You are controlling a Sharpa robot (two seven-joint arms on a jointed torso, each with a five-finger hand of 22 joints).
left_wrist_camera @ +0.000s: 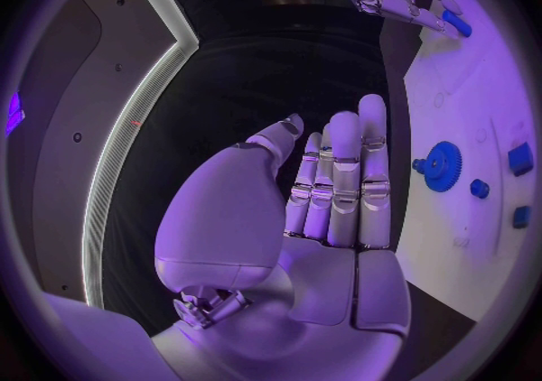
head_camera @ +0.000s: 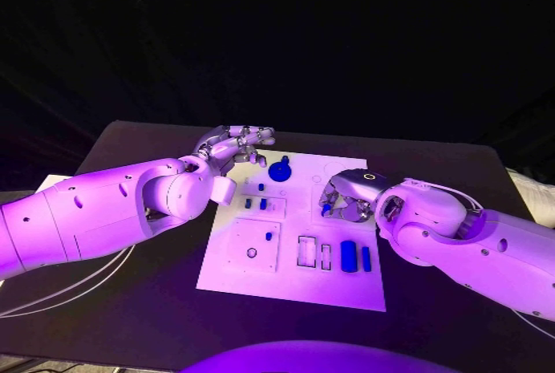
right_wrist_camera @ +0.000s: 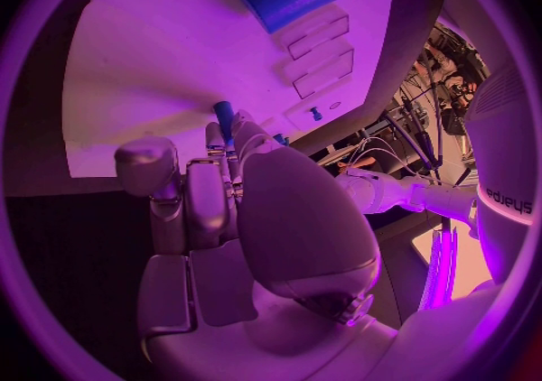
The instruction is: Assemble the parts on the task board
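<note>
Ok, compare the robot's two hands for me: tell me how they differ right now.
The left hand holds nothing, its fingers straight and together; the right hand is curled and pinches a small blue part. The left hand hovers at the task board's far left edge, near the blue gear, while the right hand is down over the board's right side. Both are silver hands on white arms.

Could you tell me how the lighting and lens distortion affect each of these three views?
Head view: violet light tints the task board and both arms; the room behind is black. Left wrist view: fisheye bends the board's edge; the left hand is evenly lit. Right wrist view: the right hand shadows the board near the small blue part.
</note>
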